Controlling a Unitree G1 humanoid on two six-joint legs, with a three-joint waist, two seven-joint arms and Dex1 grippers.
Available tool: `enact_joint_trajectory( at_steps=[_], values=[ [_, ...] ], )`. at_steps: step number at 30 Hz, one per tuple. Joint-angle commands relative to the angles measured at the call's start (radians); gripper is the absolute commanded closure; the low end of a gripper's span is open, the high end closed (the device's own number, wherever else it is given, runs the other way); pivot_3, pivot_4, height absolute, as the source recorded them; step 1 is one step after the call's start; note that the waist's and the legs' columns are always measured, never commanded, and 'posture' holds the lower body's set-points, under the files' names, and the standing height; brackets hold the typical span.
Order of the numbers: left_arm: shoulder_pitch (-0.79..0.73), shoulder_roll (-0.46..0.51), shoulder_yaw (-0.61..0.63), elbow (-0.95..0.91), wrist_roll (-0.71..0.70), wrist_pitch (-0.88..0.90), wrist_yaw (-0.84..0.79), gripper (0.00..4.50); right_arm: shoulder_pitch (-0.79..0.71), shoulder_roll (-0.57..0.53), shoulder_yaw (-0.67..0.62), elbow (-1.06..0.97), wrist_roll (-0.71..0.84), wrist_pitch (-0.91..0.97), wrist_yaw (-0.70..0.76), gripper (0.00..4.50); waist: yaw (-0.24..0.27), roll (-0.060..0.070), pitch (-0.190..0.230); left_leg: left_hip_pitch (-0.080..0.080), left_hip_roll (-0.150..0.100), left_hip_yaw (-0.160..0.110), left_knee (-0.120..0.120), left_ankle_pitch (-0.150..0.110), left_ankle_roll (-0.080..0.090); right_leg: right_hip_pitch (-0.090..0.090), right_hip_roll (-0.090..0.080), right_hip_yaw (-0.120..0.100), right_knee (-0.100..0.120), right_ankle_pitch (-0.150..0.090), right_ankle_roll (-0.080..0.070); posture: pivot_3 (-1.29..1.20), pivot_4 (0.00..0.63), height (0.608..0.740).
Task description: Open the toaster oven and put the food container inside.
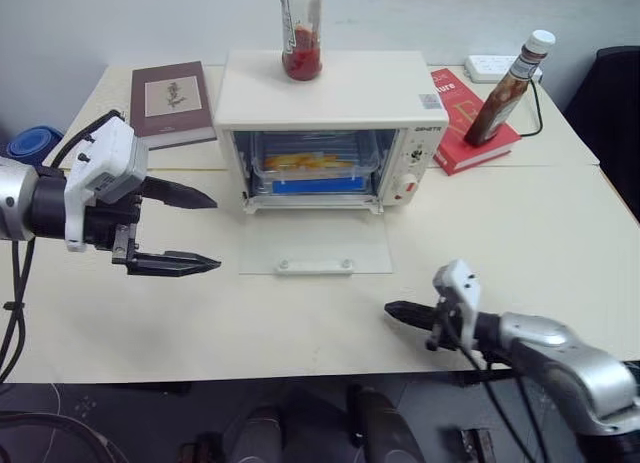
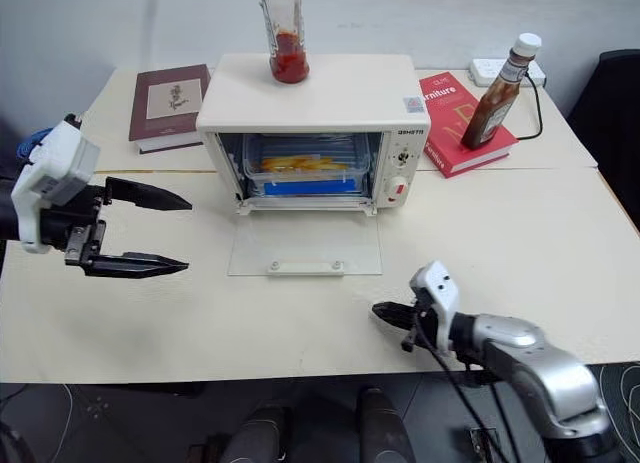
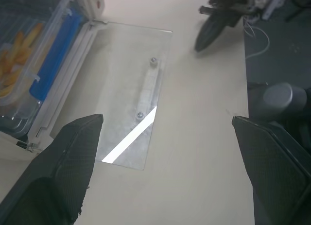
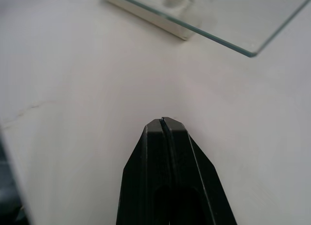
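Container [image 1: 315, 168] sits in the oven [image 1: 330, 123], door down. Left gripper [image 1: 205, 231] gapes wide, empty; its wrist view catches fries, probably. Right gripper [image 4: 163, 122] pinched closed, holding nothing.

- The cream-white boxy toaster oven [image 2: 310, 103] carries a short dark brand word at the top of its knob panel; the letters are too small to read.
- The red book [image 2: 450, 108] on the desk shows white lettering, partly hidden; it seems to end in "niture".
- The maroon book [image 1: 172, 101] bears a cover picture label; its text is unreadable.

Cream toaster oven [image 1: 330, 93], blue-clipped food container [image 1: 315, 168]
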Motion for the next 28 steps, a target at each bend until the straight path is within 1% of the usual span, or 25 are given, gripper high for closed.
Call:
enact_joint_trajectory(
  at_steps=[1,4,6,8,9,11,14,15,17,20,21,24,25,28],
  values=[
    [-0.038,0.005,0.007,0.014,0.004,-0.020,-0.003,0.01,-0.076,0.062,0.000,0.082,-0.060,-0.085,-0.049,4.50,0.000,0.000,0.000,0.000,0.000,0.000,0.000,0.000,0.000,-0.001,0.000,0.000,0.002,0.006,0.011,0.00,0.150,0.740],
    [-0.056,-0.011,-0.003,0.027,0.003,-0.011,0.012,0.01,-0.135,0.106,-0.013,0.132,-0.072,-0.119,-0.058,4.50,0.001,0.000,0.000,-0.001,0.000,0.000,-0.001,0.000,0.000,-0.003,0.000,0.000,0.002,0.006,0.012,0.00,0.150,0.740],
    [-0.062,-0.015,-0.005,0.044,-0.002,0.002,0.013,0.01,-0.186,0.139,-0.082,0.125,0.006,-0.094,-0.059,4.50,0.001,0.000,0.000,-0.001,0.000,0.000,-0.001,0.000,0.000,-0.004,0.000,0.000,0.003,0.006,0.012,0.00,0.150,0.740],
    [-0.063,-0.018,-0.002,0.069,0.004,-0.003,0.013,0.00,-0.237,0.135,-0.171,0.088,0.127,-0.023,-0.047,4.13,0.000,0.002,0.001,-0.002,0.000,0.000,0.000,0.000,0.000,-0.005,0.000,0.001,0.004,0.006,0.012,0.00,0.150,0.740],
    [-0.062,-0.019,-0.001,0.086,0.010,-0.008,0.011,0.00,-0.261,0.113,-0.209,0.069,0.182,0.015,-0.036,3.90,0.000,0.003,0.002,-0.002,0.000,0.001,0.000,0.000,0.000,-0.005,0.000,0.001,0.006,0.006,0.012,0.00,0.150,0.740],
    [-0.050,-0.017,0.005,0.119,0.023,-0.025,0.005,0.00,-0.302,0.040,-0.283,0.038,0.279,0.087,-0.006,3.24,0.001,0.003,0.002,-0.001,0.000,0.001,0.000,0.000,0.001,-0.006,0.000,0.002,0.007,0.006,0.012,0.00,0.150,0.740],
    [-0.021,-0.011,0.021,0.168,0.044,-0.051,-0.005,0.00,-0.347,-0.142,-0.397,0.028,0.415,0.200,0.085,2.23,0.004,0.004,0.002,-0.001,0.000,0.001,-0.001,0.000,0.001,-0.006,0.001,0.002,0.007,0.006,0.012,0.00,0.150,0.740],
    [-0.012,-0.008,0.027,0.176,0.047,-0.058,-0.008,0.00,-0.347,-0.198,-0.418,0.027,0.440,0.224,0.119,1.83,0.005,0.004,0.002,-0.001,0.000,0.001,-0.001,0.000,0.001,-0.006,0.001,0.002,0.007,0.005,0.012,0.00,0.150,0.740],
    [0.008,0.003,0.044,0.188,0.049,-0.065,-0.020,0.00,-0.327,-0.325,-0.461,0.027,0.471,0.256,0.214,1.20,0.004,0.004,0.002,-0.002,0.001,0.001,-0.001,-0.001,0.002,-0.006,0.001,0.001,0.007,0.004,0.012,0.00,0.150,0.740],
    [0.029,0.024,0.077,0.212,0.053,-0.072,-0.038,0.00,-0.284,-0.452,-0.500,0.037,0.462,0.259,0.309,0.20,0.003,0.003,0.002,-0.002,0.001,0.002,0.000,-0.001,0.003,-0.006,0.001,0.001,0.006,0.004,0.012,0.00,0.150,0.740],
    [0.029,0.034,0.087,0.226,0.055,-0.071,-0.042,0.00,-0.278,-0.479,-0.509,0.049,0.454,0.256,0.321,0.03,0.000,0.003,0.002,-0.002,0.001,0.003,0.000,-0.001,0.003,-0.006,0.001,0.002,0.006,0.004,0.012,0.00,0.150,0.740],
    [0.013,0.053,0.113,0.266,0.055,-0.073,-0.046,0.00,-0.280,-0.507,-0.522,0.070,0.450,0.244,0.329,0.03,-0.007,0.003,0.002,0.000,0.001,0.006,0.000,-0.001,0.003,-0.007,0.001,0.004,0.007,0.004,0.012,0.00,0.150,0.740],
    [0.007,0.054,0.117,0.273,0.054,-0.074,-0.043,0.00,-0.284,-0.500,-0.517,0.069,0.438,0.227,0.321,0.03,-0.007,0.003,0.002,0.001,0.001,0.007,0.000,-0.001,0.003,-0.006,0.001,0.005,0.007,0.004,0.012,0.00,0.150,0.740],
    [0.039,0.025,0.124,0.238,0.064,-0.075,-0.002,0.00,-0.304,-0.420,-0.462,0.060,0.390,0.185,0.222,0.03,-0.006,0.003,0.002,0.001,0.001,0.007,0.001,-0.001,0.003,-0.007,0.002,0.005,0.008,0.004,0.012,0.00,0.150,0.740]
  ],
)
